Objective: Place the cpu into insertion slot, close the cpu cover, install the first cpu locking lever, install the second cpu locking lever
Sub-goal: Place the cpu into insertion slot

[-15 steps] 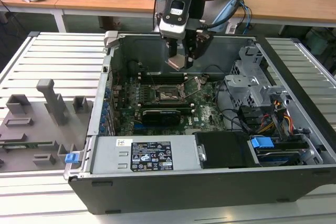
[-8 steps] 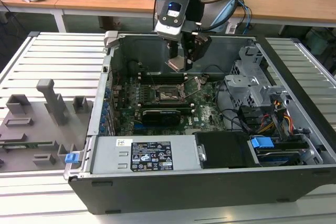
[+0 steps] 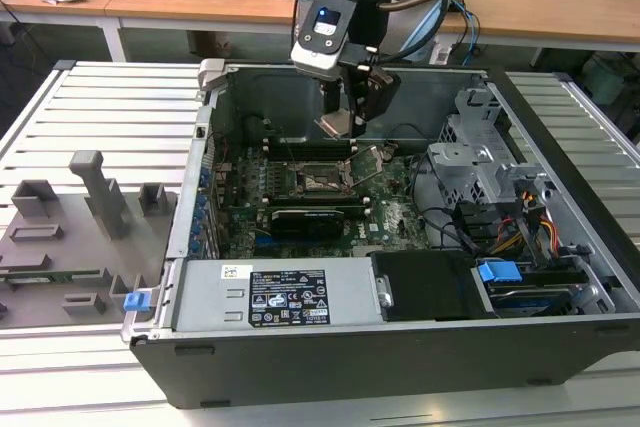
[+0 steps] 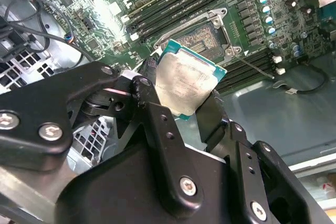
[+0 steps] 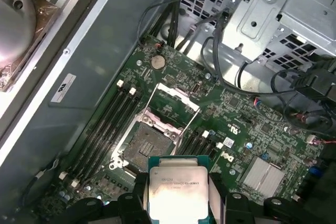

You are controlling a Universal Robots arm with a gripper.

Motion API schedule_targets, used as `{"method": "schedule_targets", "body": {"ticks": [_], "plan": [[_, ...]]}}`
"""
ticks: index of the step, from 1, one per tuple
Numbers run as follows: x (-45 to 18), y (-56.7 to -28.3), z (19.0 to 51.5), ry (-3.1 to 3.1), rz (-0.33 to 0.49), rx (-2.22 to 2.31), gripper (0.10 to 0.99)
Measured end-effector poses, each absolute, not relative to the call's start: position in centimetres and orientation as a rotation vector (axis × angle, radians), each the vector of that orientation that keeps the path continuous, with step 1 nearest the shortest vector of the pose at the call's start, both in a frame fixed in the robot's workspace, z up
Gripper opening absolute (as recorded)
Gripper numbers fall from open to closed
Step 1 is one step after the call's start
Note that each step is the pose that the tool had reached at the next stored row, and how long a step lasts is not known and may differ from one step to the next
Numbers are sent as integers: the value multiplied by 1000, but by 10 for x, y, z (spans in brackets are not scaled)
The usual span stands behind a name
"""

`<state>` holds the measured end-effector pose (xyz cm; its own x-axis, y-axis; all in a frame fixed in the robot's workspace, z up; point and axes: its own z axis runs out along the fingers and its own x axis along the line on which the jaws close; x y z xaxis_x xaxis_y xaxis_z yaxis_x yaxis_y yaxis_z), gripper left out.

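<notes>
The cpu [image 5: 177,184] was held clamped in the gripper [image 5: 178,196]. In the exterior view, the uncovered insertion slot [image 3: 322,180] was located at six o'clock from the gripper, apart.

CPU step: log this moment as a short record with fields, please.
held: cpu, clamped between the fingers of the tool
cpu position: in the air over the motherboard, not seated
insertion slot: empty, contacts exposed
cpu cover: swung open, standing up from the slot
steps done: cpu cover opened, cpu picked up
</notes>
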<state>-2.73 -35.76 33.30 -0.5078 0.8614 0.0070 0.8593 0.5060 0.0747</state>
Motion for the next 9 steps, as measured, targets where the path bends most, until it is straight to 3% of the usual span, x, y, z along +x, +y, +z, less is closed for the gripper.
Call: {"method": "schedule_targets", "body": {"ticks": [9], "plan": [[-27,-358,327,2638,101,1642,541]]}}
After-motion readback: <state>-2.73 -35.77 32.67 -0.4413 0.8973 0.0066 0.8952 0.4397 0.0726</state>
